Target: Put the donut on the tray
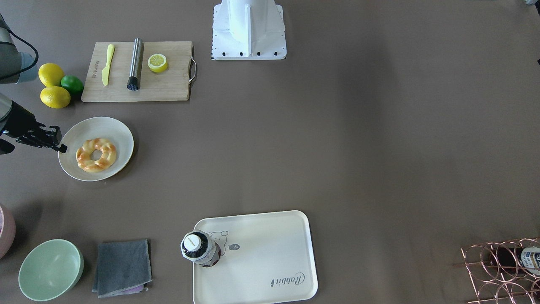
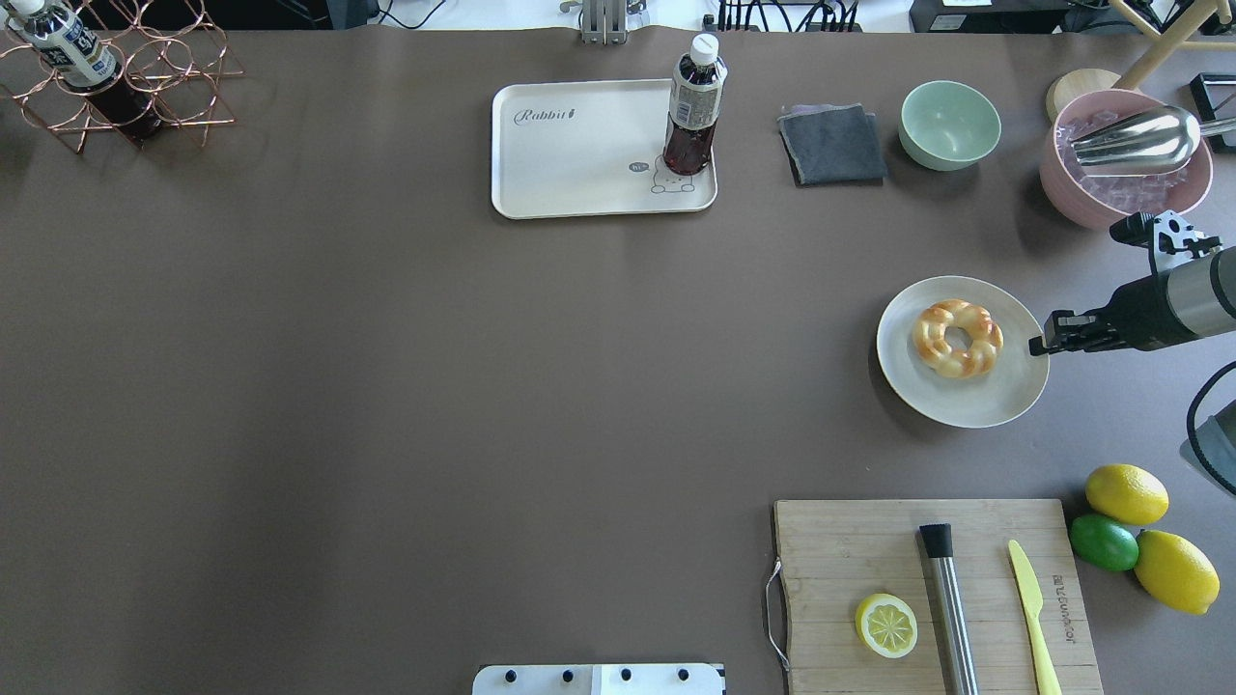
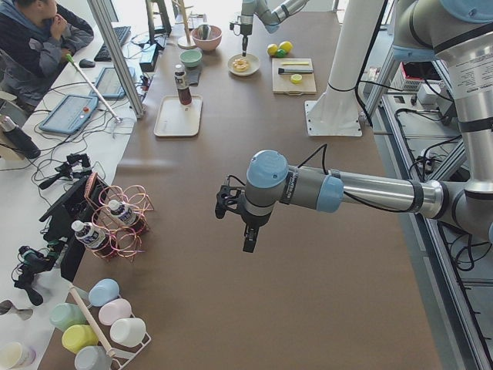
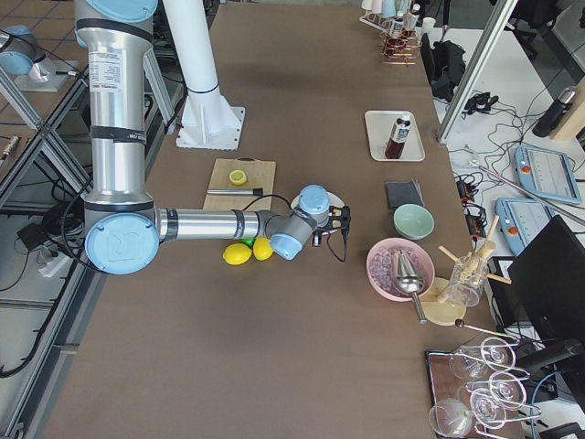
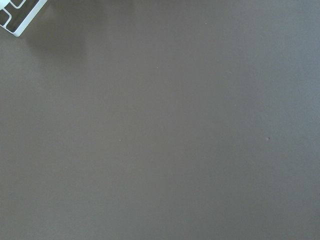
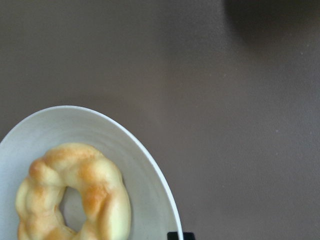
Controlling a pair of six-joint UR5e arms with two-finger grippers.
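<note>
The donut (image 1: 96, 155) (image 2: 957, 338), a twisted golden ring, lies on a round white plate (image 1: 120, 135) (image 2: 1014, 396). It also fills the lower left of the right wrist view (image 6: 75, 195). My right gripper (image 1: 60, 138) (image 2: 1041, 334) grips the plate's outer rim, beside the donut and apart from it. Its jaws look almost shut. The cream tray (image 1: 270, 249) (image 2: 570, 154) with "Rabbit" script lies across the table. My left gripper (image 3: 246, 231) hangs over bare table in the exterior left view only, empty, but I cannot tell whether it is open or closed.
A dark drink bottle (image 1: 198, 248) (image 2: 692, 106) stands on the tray's corner. A cutting board (image 1: 168, 84) holds a lemon half (image 1: 157, 62), a metal tube and a yellow knife. Lemons and a lime (image 1: 71, 83), a green bowl (image 1: 50, 269), a grey cloth (image 1: 122, 267) and a wire rack (image 1: 502, 270) stand around.
</note>
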